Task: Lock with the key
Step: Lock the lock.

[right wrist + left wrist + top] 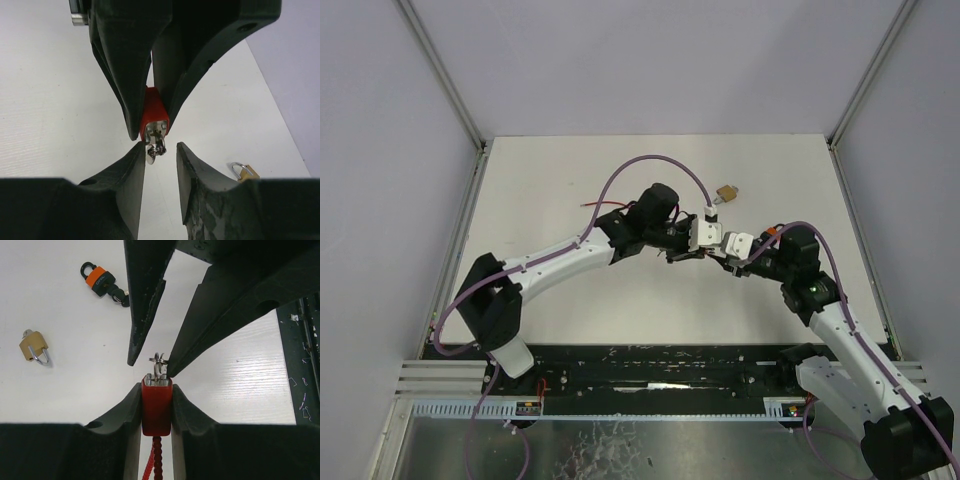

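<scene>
Top view: my fixed camera, high behind the arm bases, looks down and forward over the whole table (550,180).
Left wrist view: very close behind the left gripper (156,386), facing right.
Right wrist view: very close behind the right gripper (160,145), facing left.
Both wrist views share the red padlock (156,407); all three share the brass padlock (726,193), far side.
</scene>
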